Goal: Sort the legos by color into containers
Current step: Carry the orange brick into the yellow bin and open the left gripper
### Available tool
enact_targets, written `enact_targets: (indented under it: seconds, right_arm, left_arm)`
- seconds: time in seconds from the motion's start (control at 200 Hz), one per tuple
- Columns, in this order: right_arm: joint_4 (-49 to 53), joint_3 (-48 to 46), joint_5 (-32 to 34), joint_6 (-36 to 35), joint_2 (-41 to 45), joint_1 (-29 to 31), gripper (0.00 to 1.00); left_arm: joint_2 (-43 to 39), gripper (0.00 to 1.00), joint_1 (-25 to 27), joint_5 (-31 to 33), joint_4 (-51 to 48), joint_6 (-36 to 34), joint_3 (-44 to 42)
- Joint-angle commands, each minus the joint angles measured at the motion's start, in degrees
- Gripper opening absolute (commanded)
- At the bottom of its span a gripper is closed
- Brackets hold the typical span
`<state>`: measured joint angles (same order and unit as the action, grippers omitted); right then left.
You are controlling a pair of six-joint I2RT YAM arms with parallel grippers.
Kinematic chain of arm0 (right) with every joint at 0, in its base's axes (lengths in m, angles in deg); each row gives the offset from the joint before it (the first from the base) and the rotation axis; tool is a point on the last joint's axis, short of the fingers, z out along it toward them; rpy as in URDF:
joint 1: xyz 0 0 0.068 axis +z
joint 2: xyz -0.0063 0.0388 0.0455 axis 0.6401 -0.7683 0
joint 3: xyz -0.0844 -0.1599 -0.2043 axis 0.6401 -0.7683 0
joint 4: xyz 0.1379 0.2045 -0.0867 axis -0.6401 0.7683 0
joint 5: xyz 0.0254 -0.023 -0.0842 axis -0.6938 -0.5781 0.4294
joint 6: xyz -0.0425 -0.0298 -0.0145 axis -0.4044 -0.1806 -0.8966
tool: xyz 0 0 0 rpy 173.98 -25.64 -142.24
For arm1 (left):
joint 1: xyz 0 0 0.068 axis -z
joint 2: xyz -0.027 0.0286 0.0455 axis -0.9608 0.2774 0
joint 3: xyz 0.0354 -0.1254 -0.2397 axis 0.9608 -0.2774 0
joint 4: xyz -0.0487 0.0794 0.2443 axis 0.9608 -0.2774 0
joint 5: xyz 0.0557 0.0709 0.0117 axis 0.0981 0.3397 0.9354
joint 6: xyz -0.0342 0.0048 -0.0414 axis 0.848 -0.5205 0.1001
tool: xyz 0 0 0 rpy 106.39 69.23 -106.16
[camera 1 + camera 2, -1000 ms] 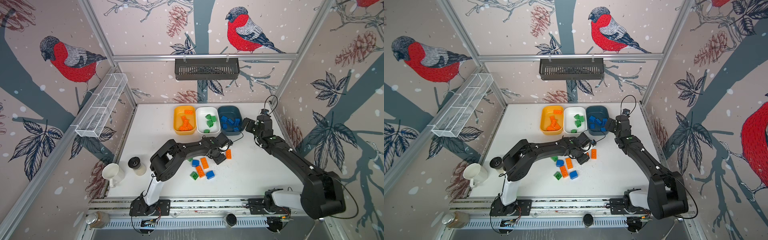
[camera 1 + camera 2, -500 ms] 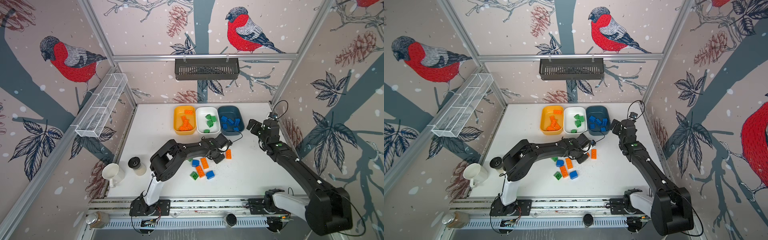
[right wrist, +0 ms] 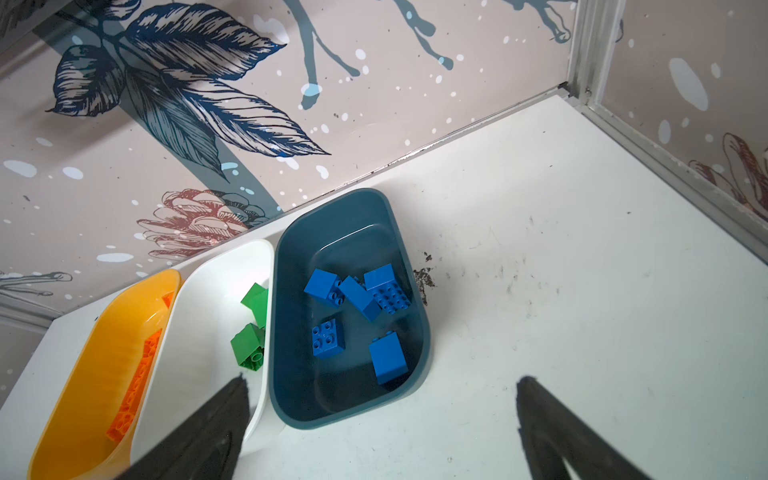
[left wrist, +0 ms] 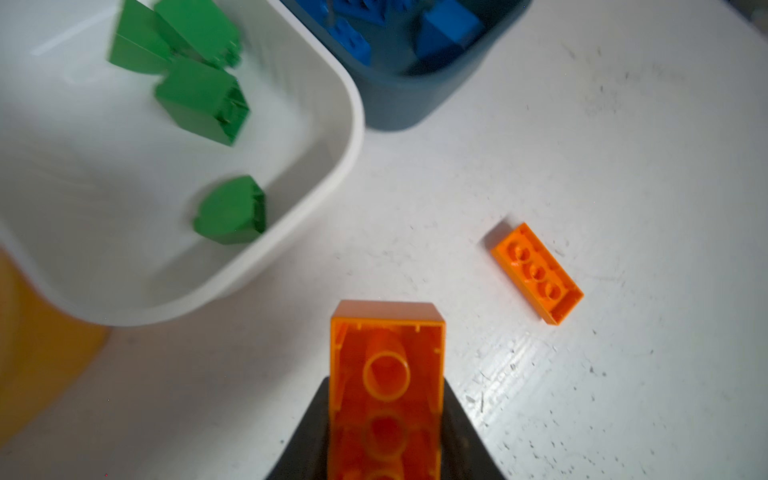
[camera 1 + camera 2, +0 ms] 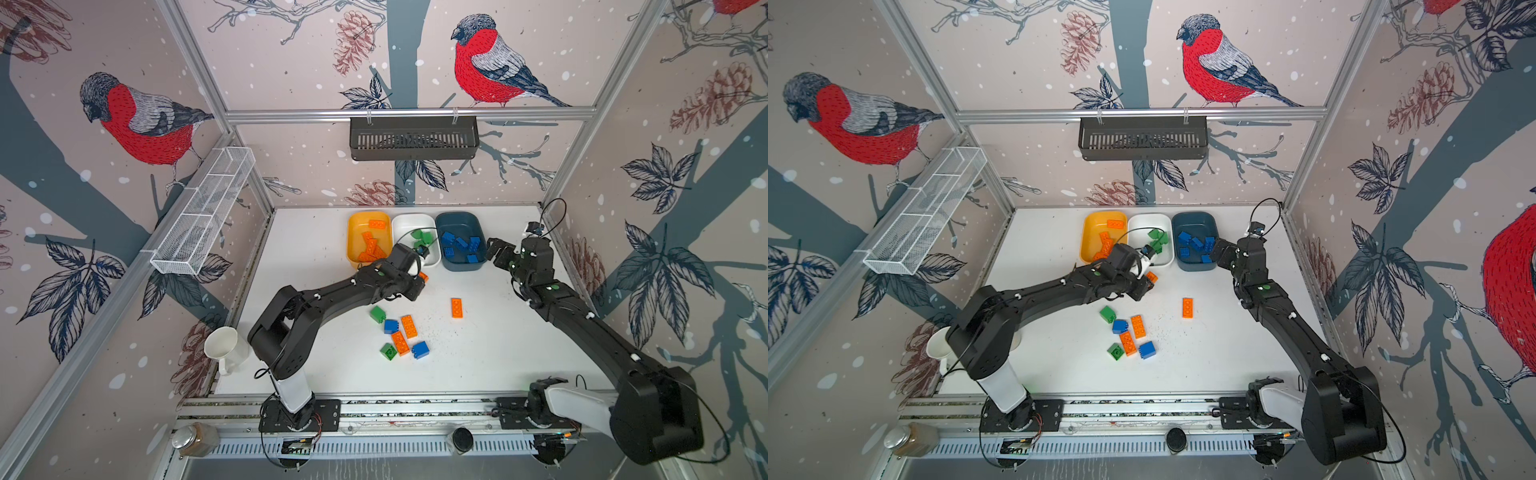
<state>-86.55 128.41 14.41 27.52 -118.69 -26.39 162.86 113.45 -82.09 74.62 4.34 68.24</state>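
The left hand is gripping a long orange lego above the counter, just beside the white tub that is holding green bricks. The right hand is hovering wide open beside the teal tub. Seven loose legos are lying mid-counter.

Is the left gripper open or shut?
The left gripper is shut on an orange brick; the left wrist view shows it clamped between the jaws.
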Motion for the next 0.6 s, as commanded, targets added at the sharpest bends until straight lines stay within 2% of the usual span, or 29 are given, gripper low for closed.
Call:
enact_targets:
  seconds: [0.0, 0.125, 0.27, 0.42, 0.595]
  right_arm:
    - [-1.9, 0.8, 1.2, -1.4, -0.8, 1.5, 1.0]
    - [-1.5, 1.4, 1.8, -1.2, -2.0, 2.9, 1.0]
    - [-0.7, 2.4, 3.4, -1.3, -2.8, 4.5, 1.0]
    - [-0.2, 2.5, 3.4, -2.1, -2.9, 5.7, 1.0]
    - [0.7, 1.7, 3.6, -2.4, -3.5, 9.1, 1.0]
  left_arm:
    - [-2.9, 0.25, -4.4, -5.6, 7.9, 3.4, -1.7]
    - [-4.6, 0.25, -10.5, -4.5, 13.1, 6.7, -3.2]
    - [-3.6, 0.24, -16.0, 1.0, 18.6, 12.1, -4.0]
    - [-1.2, 0.24, -19.5, 5.7, 20.9, 16.5, -3.1]
    - [3.3, 0.25, -21.6, 7.2, 18.1, 20.9, 0.9]
